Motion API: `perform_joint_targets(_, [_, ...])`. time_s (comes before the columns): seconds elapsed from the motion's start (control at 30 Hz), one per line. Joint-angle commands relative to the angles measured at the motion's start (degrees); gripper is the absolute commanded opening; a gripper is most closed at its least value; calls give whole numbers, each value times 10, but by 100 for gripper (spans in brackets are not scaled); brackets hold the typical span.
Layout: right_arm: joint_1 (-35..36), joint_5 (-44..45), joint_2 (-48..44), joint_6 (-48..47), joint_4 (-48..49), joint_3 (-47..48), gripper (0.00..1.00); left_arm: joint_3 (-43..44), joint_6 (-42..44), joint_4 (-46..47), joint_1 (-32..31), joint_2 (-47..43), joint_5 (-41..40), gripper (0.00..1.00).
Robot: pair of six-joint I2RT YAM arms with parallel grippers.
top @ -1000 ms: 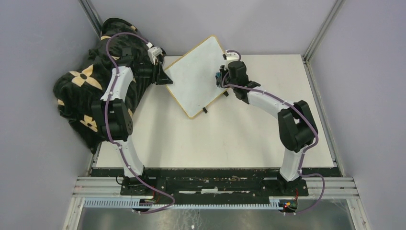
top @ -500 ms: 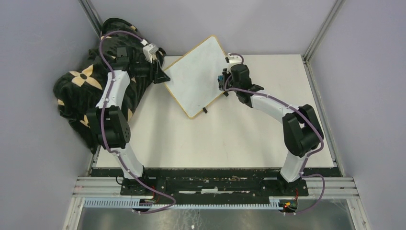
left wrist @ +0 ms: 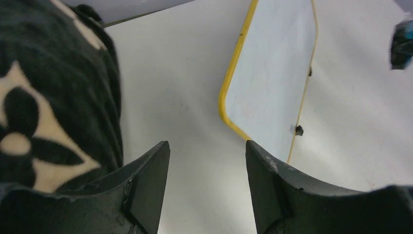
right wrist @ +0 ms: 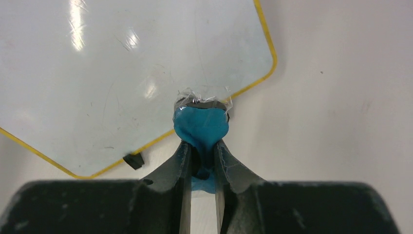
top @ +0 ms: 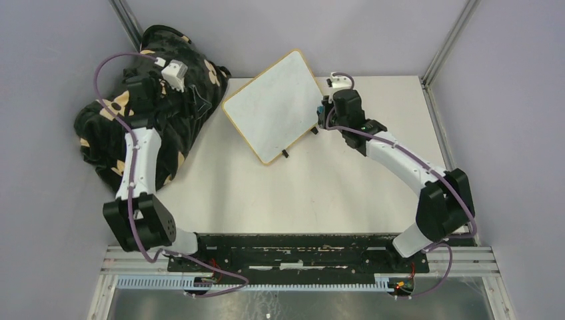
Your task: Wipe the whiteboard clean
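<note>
Left gripper (left wrist: 207, 144), jaws apart, pulled off whiteboard (top: 273, 110); right gripper (right wrist: 203, 143) clamps blue eraser (right wrist: 200, 122)

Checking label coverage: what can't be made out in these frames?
- Top view: left gripper lost against the dark cloth.
- Right wrist view: wiping face of the eraser, hidden by its own body.
- Left wrist view: far end of the whiteboard, cut off by the top edge.

Looks past the spread, empty left gripper (left wrist: 207, 144) onto the table (left wrist: 185, 87). Finds black cream-flowered cloth (left wrist: 53, 97) at left, the yellow-framed whiteboard (left wrist: 272, 73) lying ahead at right.
</note>
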Motion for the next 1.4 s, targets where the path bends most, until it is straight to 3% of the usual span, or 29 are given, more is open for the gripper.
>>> perform_joint_targets(0.0, [-2, 60, -81, 3, -139, 26, 1, -80, -28, 57, 2, -113, -145, 66])
perform_joint_targets(0.3, [-5, 122, -193, 50, -322, -16, 6, -252, 49, -38, 3, -230, -179, 68])
perform_joint_targets(0.43, [-15, 147, -204, 72, -342, -57, 12, -315, 83, -45, 3, -248, -172, 67])
perform_joint_targets(0.63, [-81, 62, -145, 80, -322, -101, 15, -375, 114, -29, 2, -248, -165, 66])
perform_joint_targets(0.77, [-103, 36, -108, 85, -314, -114, 17, -404, 110, -3, 2, -244, -159, 65])
perform_joint_targets(0.9, [-111, 40, -96, 78, -312, -113, 39, -418, 104, 26, 2, -233, -158, 66])
perform_joint_targets(0.97, [-112, 48, -83, 75, -324, -104, 45, -421, 100, 41, 2, -217, -159, 66])
perform_joint_targets(1.37, [-114, 51, -87, 97, -316, -138, 54, -422, 89, 70, 2, -143, -124, 66])
